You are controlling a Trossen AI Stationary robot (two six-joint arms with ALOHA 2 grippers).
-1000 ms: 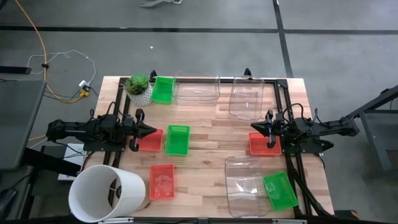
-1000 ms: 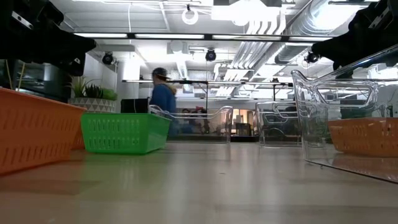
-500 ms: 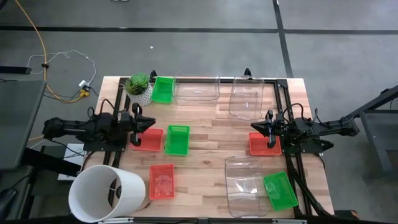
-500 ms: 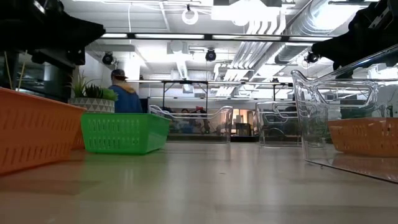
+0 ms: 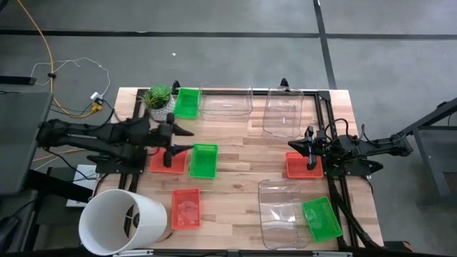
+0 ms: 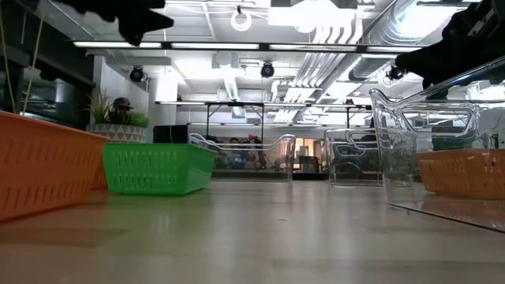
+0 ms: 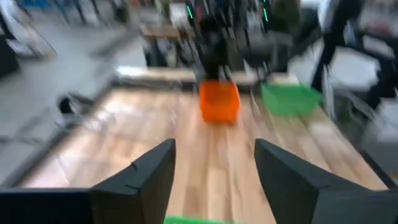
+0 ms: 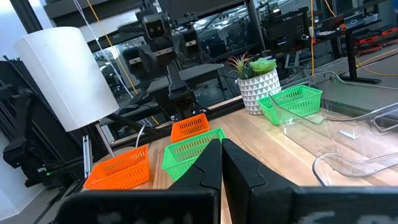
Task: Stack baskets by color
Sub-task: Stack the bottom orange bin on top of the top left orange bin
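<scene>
left gripper (image 5: 187, 140) over table's left side: one basket (image 5: 166, 160) under it, another basket (image 5: 203, 160) just beside, plant (image 5: 159, 100) behind.

Motion smears the left wrist view: beyond the left end effector (image 7: 214, 177) and its spread fingers, a red basket (image 7: 219, 102) and a green basket (image 7: 288, 99) on the counter (image 7: 155, 130) are soft blobs, and the dark arm behind them cannot be made out in detail. A strip of green at that picture's bottom edge is cut off. In the low view, the nearest red basket (image 6: 39, 166) runs off the left edge and a clear tub (image 6: 442, 154) off the right; the arm (image 6: 118, 12) overhead is clipped by the top edge. From above, the white bucket (image 5: 121, 221) hides the counter's near left corner. A person (image 6: 122, 106) far behind the counter is too small to make out.
</scene>
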